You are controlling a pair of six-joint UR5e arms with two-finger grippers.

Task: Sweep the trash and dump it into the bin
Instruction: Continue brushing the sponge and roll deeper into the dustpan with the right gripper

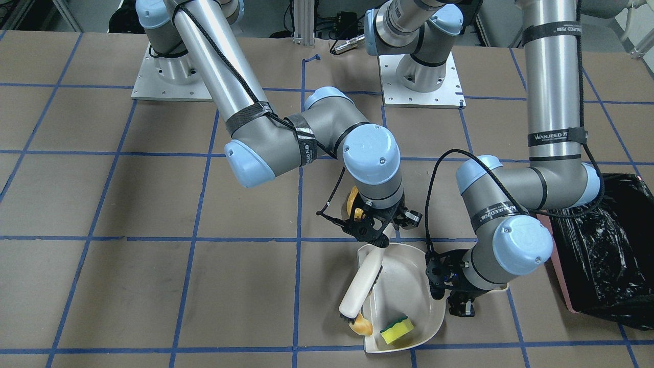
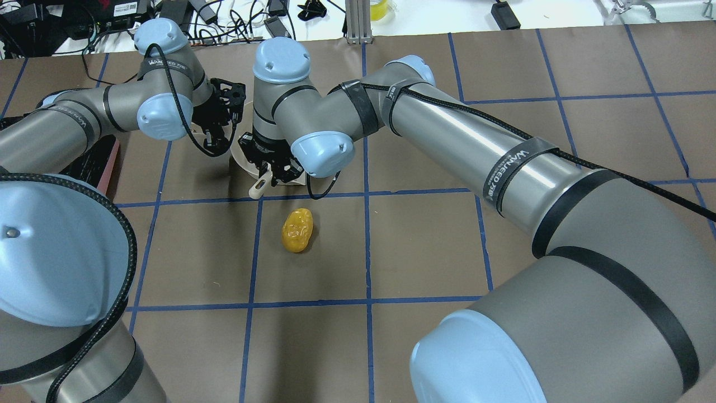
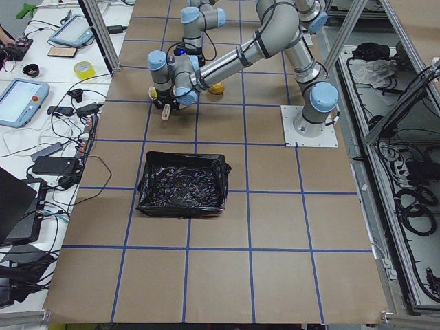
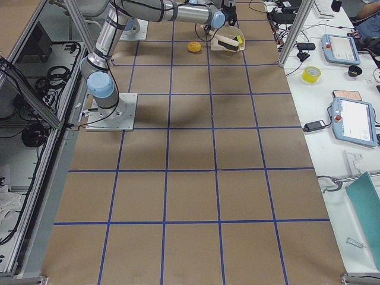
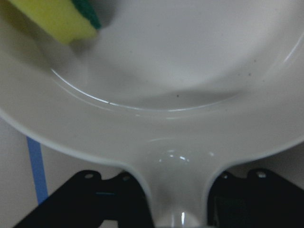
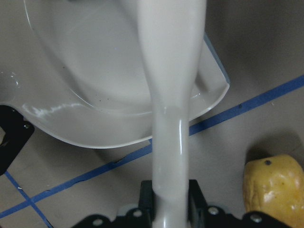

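Note:
The white dustpan (image 1: 403, 286) lies on the table with the yellow and green sponge (image 1: 397, 330) inside; the sponge also shows in the left wrist view (image 5: 57, 19). My left gripper (image 1: 462, 301) is shut on the dustpan's handle (image 5: 178, 166). My right gripper (image 1: 376, 236) is shut on the white brush (image 1: 360, 289), which lies across the pan's open edge. The tan croissant (image 1: 361, 325) sits at that edge under the bristles. The golden potato lump (image 2: 297, 230) lies on the table just behind the right gripper, outside the pan (image 6: 273, 183). The pink bin (image 1: 556, 271) with its black bag stands beside my left arm.
The table is brown with blue tape grid lines (image 1: 194, 238). The two arm bases (image 1: 171, 76) are bolted at the far edge. The bin also shows in the exterior left view (image 3: 182, 184), a couple of grid squares from the dustpan.

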